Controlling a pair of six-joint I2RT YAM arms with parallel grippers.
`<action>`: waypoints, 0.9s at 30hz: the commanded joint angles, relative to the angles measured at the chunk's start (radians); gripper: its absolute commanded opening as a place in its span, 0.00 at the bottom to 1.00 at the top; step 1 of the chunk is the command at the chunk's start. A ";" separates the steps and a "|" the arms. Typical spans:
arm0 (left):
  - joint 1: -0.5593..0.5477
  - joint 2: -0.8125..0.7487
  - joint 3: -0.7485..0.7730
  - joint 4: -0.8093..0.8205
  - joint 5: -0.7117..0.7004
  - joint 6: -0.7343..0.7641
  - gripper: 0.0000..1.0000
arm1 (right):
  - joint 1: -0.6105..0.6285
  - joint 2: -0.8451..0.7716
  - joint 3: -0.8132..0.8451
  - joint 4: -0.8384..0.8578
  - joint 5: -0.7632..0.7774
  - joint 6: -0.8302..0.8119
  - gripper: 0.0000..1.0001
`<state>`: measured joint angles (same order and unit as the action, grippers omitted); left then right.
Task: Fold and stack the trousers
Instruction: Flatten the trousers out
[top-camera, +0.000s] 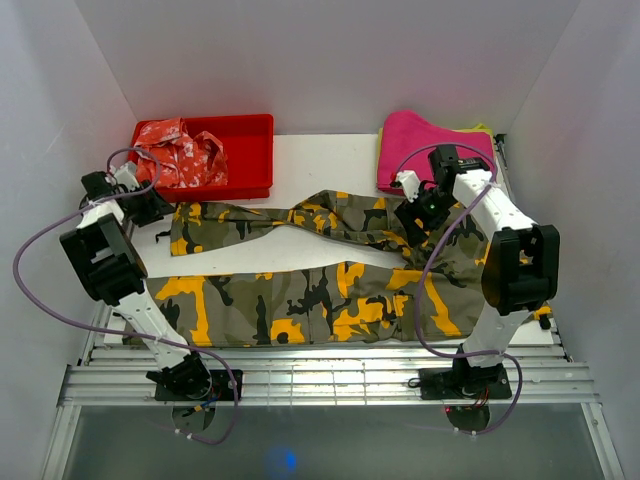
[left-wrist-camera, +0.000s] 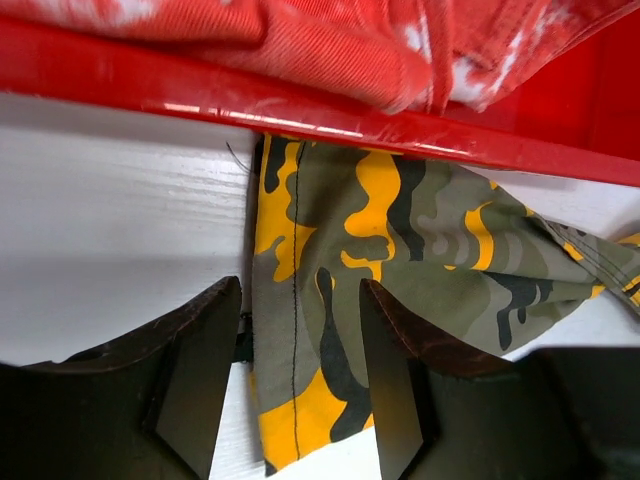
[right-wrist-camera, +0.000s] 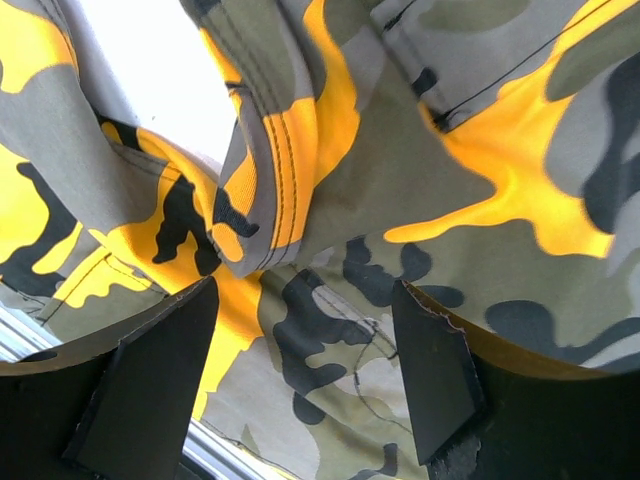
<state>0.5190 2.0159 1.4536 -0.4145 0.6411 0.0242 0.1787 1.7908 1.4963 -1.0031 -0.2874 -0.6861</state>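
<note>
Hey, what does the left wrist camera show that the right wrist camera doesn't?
Left wrist only: the red bin holding a red-and-white garment, and a hem end of the trousers lying between the fingers of the left gripper. Right wrist only: a bunched, stitched fold in the trousers' wider part, below the right gripper. Both: camouflage cloth, a patch of white table, and jaws standing open with nothing clamped.
</note>
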 joint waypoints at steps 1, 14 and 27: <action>-0.014 -0.005 -0.044 0.155 0.026 -0.113 0.61 | -0.001 -0.048 -0.042 0.011 -0.010 0.013 0.75; -0.045 0.107 -0.075 0.273 -0.061 -0.202 0.57 | -0.001 -0.057 -0.047 -0.015 0.011 0.013 0.75; -0.053 -0.140 -0.117 0.163 0.112 0.044 0.00 | -0.002 -0.087 -0.084 -0.015 0.051 -0.001 0.75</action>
<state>0.4717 2.0720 1.3415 -0.2020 0.6628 -0.0666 0.1780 1.7477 1.4292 -0.9989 -0.2413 -0.6842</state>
